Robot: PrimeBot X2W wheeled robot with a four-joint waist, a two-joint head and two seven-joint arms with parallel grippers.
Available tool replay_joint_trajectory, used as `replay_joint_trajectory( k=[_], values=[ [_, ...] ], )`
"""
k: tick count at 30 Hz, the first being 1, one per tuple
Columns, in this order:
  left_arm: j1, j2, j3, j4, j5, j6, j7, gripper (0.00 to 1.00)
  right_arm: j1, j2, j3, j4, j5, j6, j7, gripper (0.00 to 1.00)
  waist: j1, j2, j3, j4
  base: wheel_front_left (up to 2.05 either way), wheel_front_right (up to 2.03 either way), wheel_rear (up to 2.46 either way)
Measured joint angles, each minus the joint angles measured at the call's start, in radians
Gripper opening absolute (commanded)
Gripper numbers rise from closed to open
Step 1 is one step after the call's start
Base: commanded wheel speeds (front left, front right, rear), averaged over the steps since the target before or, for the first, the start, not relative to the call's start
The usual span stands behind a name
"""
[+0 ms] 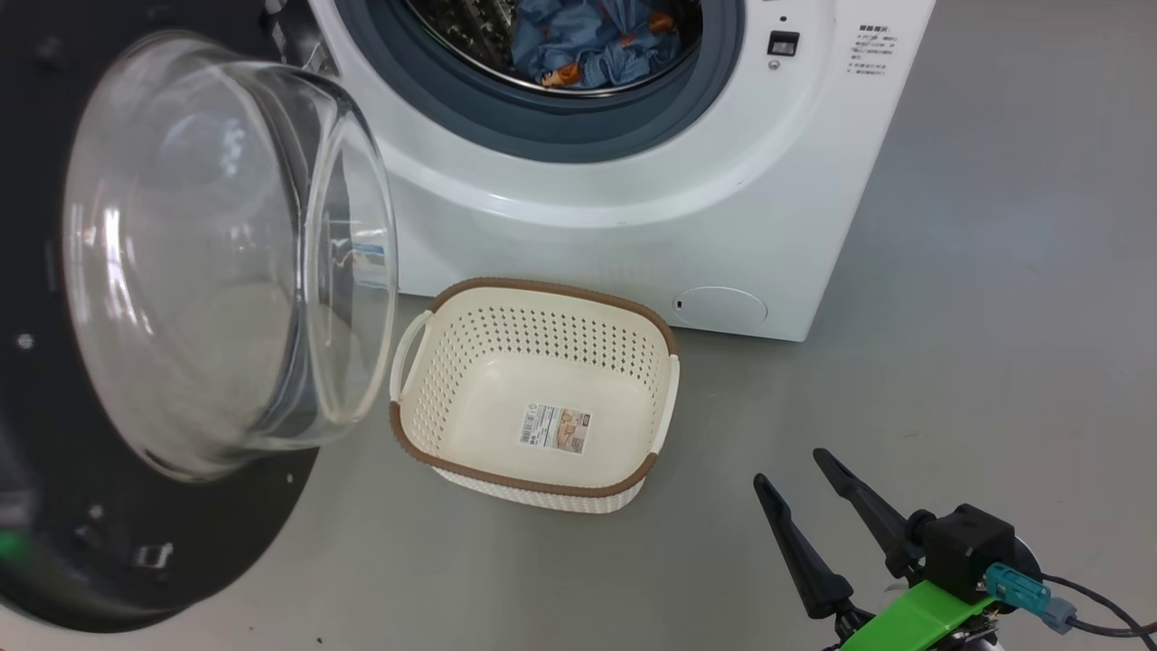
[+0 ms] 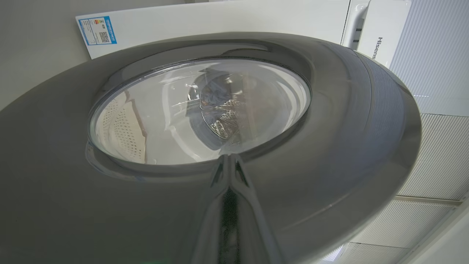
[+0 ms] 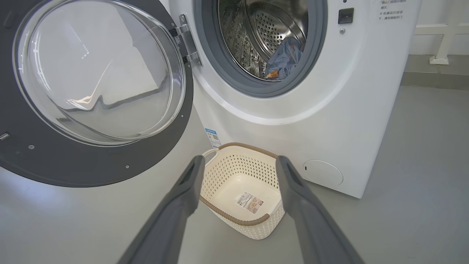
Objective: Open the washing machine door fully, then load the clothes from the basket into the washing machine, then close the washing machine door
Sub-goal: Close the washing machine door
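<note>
**Machine** [image 1: 633, 199]: white front-loader standing on a grey floor [image 1: 994, 316]. The mouth is uncovered and ringed by a grey gasket [image 1: 542, 136], with a steel drum [image 3: 271, 25] behind it.

**Door** [image 1: 199, 271]: swung wide to the robot's left on its hinge [image 3: 187, 40], well clear of the mouth. Black rim; the bulging glass bowl faces out over the floor.

**Clothes** [image 1: 597, 45]: blue cloth with orange-brown figures, bunched low in the drum just behind the gasket lip.

**Basket** [image 1: 542, 339]: cream, perforated, brown-rimmed, upright on the floor just in front of the machine. It sits between the door and a round cap [image 1: 720, 307]. The bottom is bare around a sticker [image 1: 554, 428].

**Label** [image 3: 211, 136]: blue, low on the machine's front, just above the basket's left handle in the right wrist view.

**Right claw** [image 1: 788, 467]: fingers spread wide, holding nothing, well above the floor. It sits near the basket but apart from it, tips toward the machine. Its own view frames the basket between the two fingers.

**Left claw** [image 2: 229, 165]: on the door's outer side, fingers pressed together and gripping nothing. The tips lie at the window's edge. Whether they touch the rim cannot be told. Basket and drum show through the glass.
</note>
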Motion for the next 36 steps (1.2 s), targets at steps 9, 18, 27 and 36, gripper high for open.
replay_joint_trajectory(
  k=[9,18,27,36],
  values=[
    [0.097,-0.091,-0.099,-0.175,-0.053,0.03,0.116,0.0,0.0,0.01,0.018,0.031,0.009,0.0,-0.009,1.0,0.0,0.0,-0.017,-0.013,0.0,0.0,0.0],
    [0.104,-0.208,-0.162,-0.246,-0.07,-0.02,0.12,0.0,0.0,0.02,0.024,0.055,0.012,0.0,-0.019,1.0,0.0,0.0,-0.015,-0.047,0.0,0.0,0.0],
    [0.098,-0.273,-0.222,-0.248,-0.079,-0.132,0.05,0.0,-0.001,0.022,0.011,0.074,0.019,0.0,-0.028,1.0,0.0,0.0,0.0,-0.113,0.0,0.0,0.0],
    [0.041,-0.283,-0.386,-0.238,-0.157,-0.215,-0.082,0.0,-0.012,0.026,-0.009,0.086,0.021,0.0,-0.046,1.0,0.0,0.0,0.028,-0.19,0.0,0.0,0.0]
  ],
)
